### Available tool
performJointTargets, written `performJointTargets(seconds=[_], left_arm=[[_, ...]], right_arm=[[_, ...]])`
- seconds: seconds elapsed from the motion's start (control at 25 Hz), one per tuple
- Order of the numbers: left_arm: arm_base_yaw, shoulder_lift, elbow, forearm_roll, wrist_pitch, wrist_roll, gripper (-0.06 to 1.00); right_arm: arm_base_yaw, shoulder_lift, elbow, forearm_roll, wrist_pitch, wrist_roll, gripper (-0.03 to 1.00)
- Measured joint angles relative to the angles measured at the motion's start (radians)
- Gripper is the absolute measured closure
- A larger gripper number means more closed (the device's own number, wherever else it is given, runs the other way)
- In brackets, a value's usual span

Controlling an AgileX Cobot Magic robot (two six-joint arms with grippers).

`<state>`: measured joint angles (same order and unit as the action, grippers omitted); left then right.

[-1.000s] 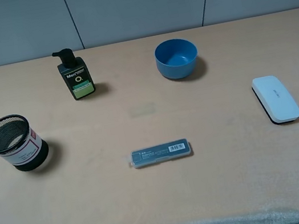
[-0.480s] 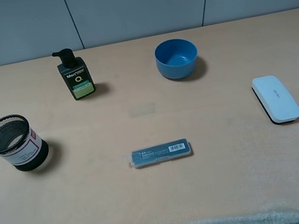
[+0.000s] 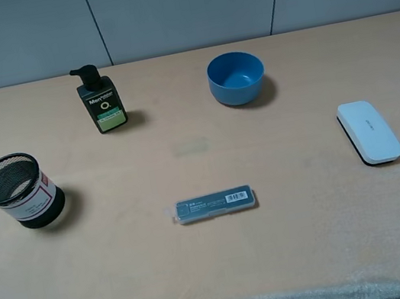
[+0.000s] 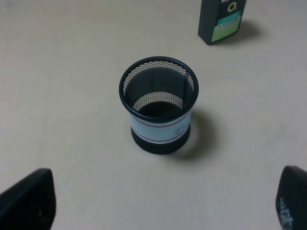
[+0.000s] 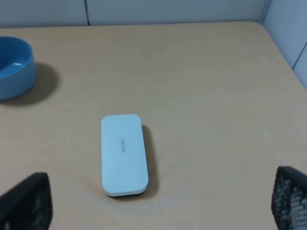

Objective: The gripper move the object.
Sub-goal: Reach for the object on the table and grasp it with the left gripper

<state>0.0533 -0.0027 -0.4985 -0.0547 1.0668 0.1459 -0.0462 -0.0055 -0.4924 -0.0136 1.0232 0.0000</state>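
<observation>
- Your pen cup [image 3: 20,192] stands upright at the far left of the surface [image 3: 206,272], with its mouth up and a white label band above its solid black base.
- Your left hand [image 4: 163,196] faces that cup from the near side. Its fingers [image 4: 29,199] are spread wide and hold nothing, and the cup sits well apart from both.
- Behind the cup and to its right, the dark pump bottle [image 3: 101,101] stands upright, well apart from it.
- Near the middle, towards the near edge, a flat dark case [image 3: 215,204] lies on the surface.
- Further back, right of centre, sits the blue bowl [image 3: 236,78].
- On the right a white oblong case [image 3: 368,131] lies flat, well apart from the bowl.
- Your right hand [image 5: 158,196] hangs on that side, fingers [image 5: 26,201] spread wide and gripping nothing, with the white case ahead of them.
</observation>
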Motion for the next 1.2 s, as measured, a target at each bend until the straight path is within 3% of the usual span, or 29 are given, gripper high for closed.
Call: performJointTargets(seconds=[0.8, 1.2], left_arm=[[0.000, 0.586, -0.208, 0.000, 0.002, 0.024, 0.04], [-0.003, 0.881, -0.226, 0.000, -0.037, 0.075, 0.04]], right_arm=[[0.000, 0.000, 0.000, 0.000, -0.001, 0.000, 0.27], [0.000, 0.000, 0.000, 0.000, 0.000, 0.000, 0.27]])
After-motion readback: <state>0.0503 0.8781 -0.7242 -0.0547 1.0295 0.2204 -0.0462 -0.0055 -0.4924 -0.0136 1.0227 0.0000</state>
